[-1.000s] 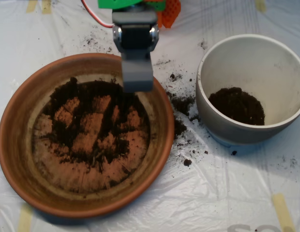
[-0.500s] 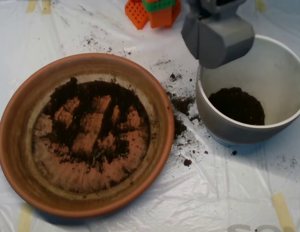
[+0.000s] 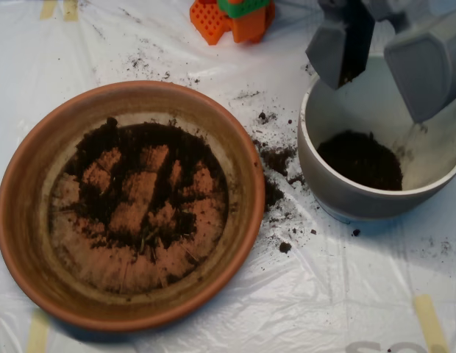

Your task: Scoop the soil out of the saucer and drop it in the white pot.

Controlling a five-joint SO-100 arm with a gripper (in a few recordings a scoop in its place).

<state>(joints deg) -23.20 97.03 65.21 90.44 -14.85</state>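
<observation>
Left half of frame: saucer [image 3: 22, 243], broad and shallow, rim whole. Inside, soil [image 3: 143, 195] spread thin across the floor, darkest along the upper edge and down the middle, broken by bare terracotta patches and pale staining toward the lower part. No heap left, only a film with clumps and fibres. Probably a few more passes' worth, and harder to gather now, lying so flat.

Top centre: orange and green block [image 3: 239, 16], cut by the frame edge, well apart from the saucer.

Between saucer and pot, on the white sheet [image 3: 213, 331]: spilled crumbs [image 3: 276, 158], a clump just beside the saucer's right rim, more against the pot's left wall, stray specks below. Lost to the task unless swept up.

Right side: pot [image 3: 338, 187], deep, with a dark mound lying on its bottom, left of centre and lower. Well under half full by the look of it.

Upper right, over the pot's far rim: scoop [image 3: 386, 55], its two grey halves spread wide, pale gap between them, left half above the rim, right half hanging over the inside. Nothing held that can be seen; a faint blur beneath the right half, too vague to name.

Judged overall: drop step in hand, most soil moved or spilled, thin remainder waiting in the saucer.
</observation>
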